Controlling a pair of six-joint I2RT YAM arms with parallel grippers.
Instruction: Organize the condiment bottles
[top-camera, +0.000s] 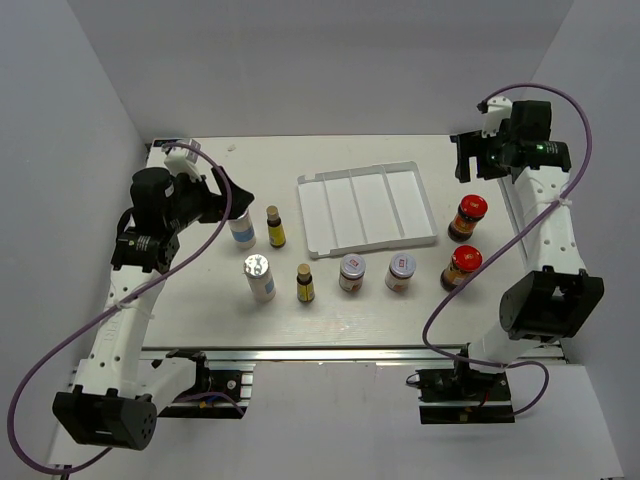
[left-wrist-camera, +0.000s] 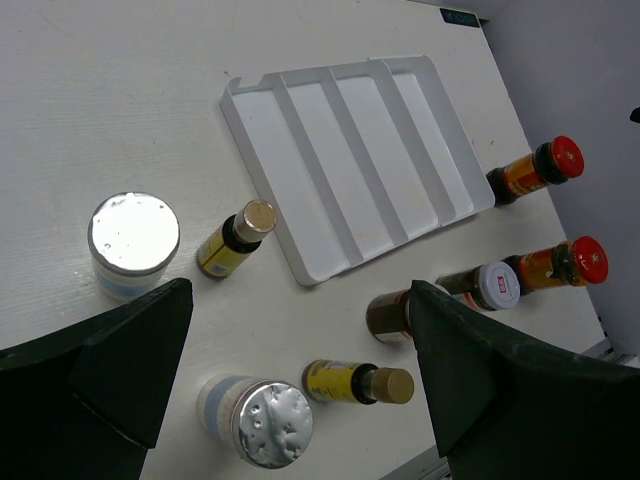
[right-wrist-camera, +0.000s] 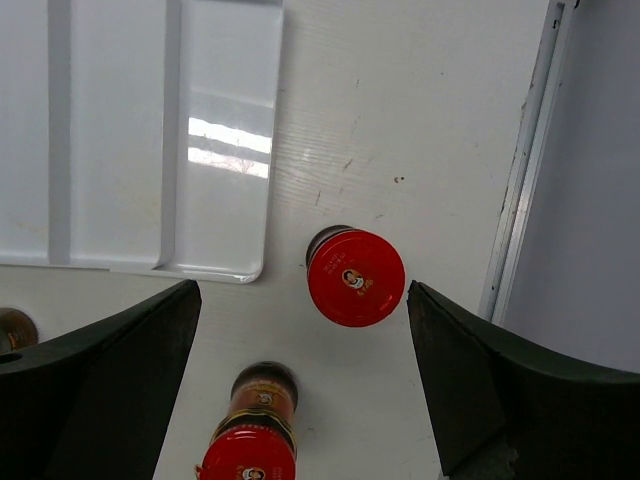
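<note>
Eight condiment bottles stand on the table. One white silver-capped bottle (top-camera: 241, 231) is under my left gripper (top-camera: 236, 196), the other (top-camera: 259, 277) is nearer. Two amber yellow-labelled bottles (top-camera: 275, 227) (top-camera: 305, 283) stand beside them. Two silver-lidded jars (top-camera: 352, 272) (top-camera: 401, 271) stand in front of the tray. Two red-capped sauce bottles (top-camera: 468, 218) (top-camera: 461, 266) stand at the right. My left gripper (left-wrist-camera: 300, 290) is open and empty, high above the bottles. My right gripper (right-wrist-camera: 302, 285) is open and empty above the far red-capped bottle (right-wrist-camera: 355, 277), with the other red-capped bottle (right-wrist-camera: 255, 430) below.
The white ribbed flat tray (top-camera: 367, 208) lies empty at the middle back, also in the left wrist view (left-wrist-camera: 350, 160) and the right wrist view (right-wrist-camera: 150, 130). A metal rail (right-wrist-camera: 520, 180) runs along the table's right edge. White walls enclose the table.
</note>
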